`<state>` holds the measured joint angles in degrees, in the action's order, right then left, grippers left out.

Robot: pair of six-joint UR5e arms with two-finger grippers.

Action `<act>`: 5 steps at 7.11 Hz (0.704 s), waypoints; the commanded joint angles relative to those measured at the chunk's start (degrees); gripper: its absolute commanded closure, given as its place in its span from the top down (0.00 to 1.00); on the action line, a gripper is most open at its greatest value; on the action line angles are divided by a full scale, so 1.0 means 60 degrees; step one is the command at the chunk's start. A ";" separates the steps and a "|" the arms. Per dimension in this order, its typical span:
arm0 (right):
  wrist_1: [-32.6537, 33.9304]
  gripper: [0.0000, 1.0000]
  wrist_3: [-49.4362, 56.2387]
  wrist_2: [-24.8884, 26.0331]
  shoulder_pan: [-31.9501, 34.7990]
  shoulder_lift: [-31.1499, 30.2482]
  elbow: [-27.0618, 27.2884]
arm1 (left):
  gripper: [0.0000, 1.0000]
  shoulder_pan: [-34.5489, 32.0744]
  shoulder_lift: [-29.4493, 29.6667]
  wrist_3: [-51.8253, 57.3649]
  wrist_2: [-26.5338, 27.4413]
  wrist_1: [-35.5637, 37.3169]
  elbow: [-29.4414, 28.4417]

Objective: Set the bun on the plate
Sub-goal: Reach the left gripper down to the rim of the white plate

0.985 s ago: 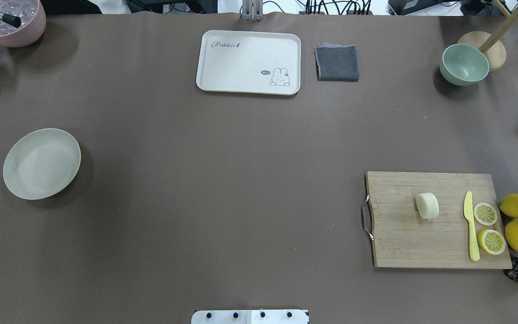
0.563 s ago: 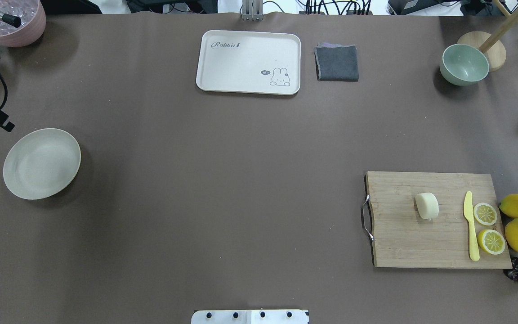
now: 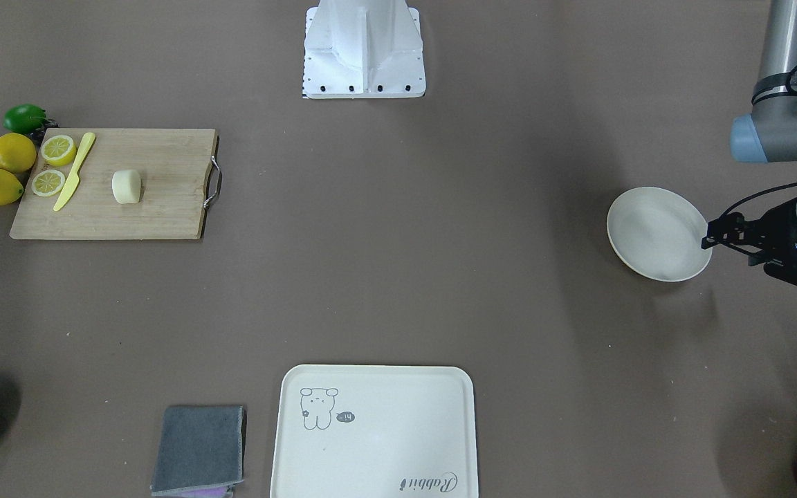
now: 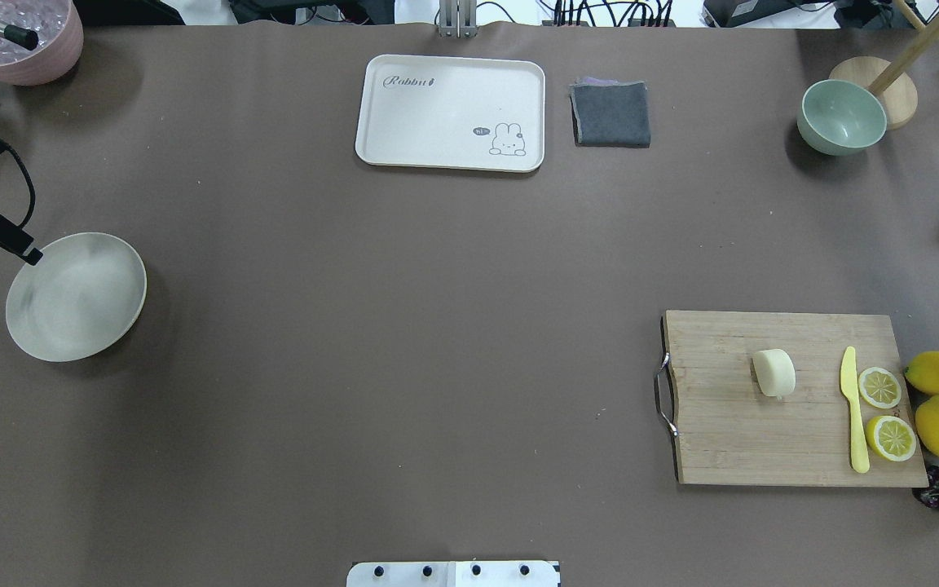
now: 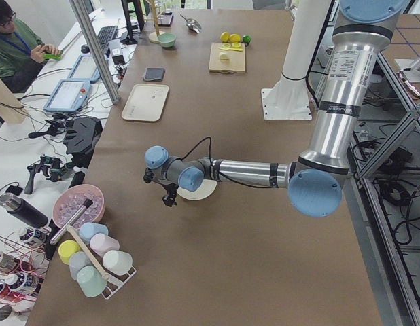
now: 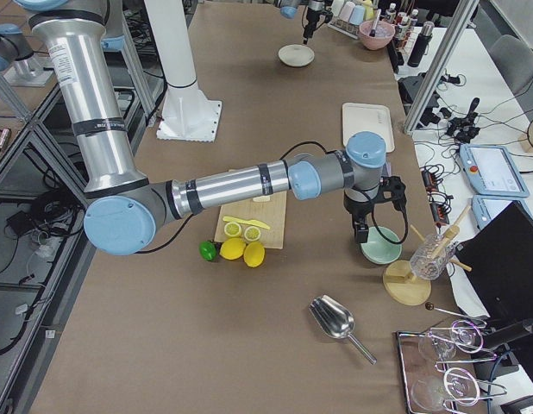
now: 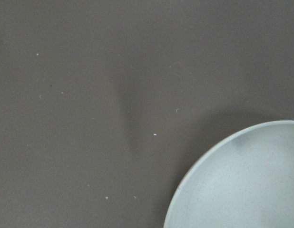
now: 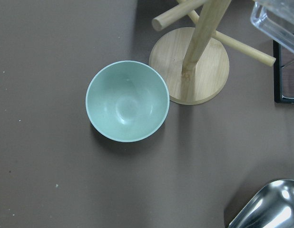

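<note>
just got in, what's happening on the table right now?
No pick yet. The bun lies on the cutting board, with no hand near it. The left hand hovers by the rim of the empty plate at the table's other end. The right hand hangs above the green bowl.

Wide table (image 4: 404, 326) stretch between cutting board (image 4: 730, 440) and plate (image 4: 70, 326), knife (image 4: 853, 408) near bun (image 4: 774, 372)

Left end effector (image 4: 29, 254) and right end effector (image 6: 360, 235) both point down, arms outstretched.
</note>
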<state>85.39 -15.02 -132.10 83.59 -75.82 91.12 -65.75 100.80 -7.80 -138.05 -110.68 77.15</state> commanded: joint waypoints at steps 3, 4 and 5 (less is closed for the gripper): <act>-0.0008 1.00 -0.0001 0.0015 0.0000 -0.0195 0.0179 | 0.52 0.0396 -0.0042 0.0026 0.0010 -0.0332 -0.0071; -0.0008 1.00 -0.0001 0.0029 0.0000 -0.0166 0.0121 | 0.50 0.0542 -0.0042 0.0026 0.0010 -0.0535 -0.0129; -0.0008 1.00 -0.0001 0.0058 0.0000 -0.0107 0.0077 | 0.42 0.0573 -0.0042 0.0026 0.0083 -0.0595 -0.0144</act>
<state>85.35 -15.03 -131.91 83.58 -76.75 91.89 -62.85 100.55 -7.66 -137.89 -113.56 76.45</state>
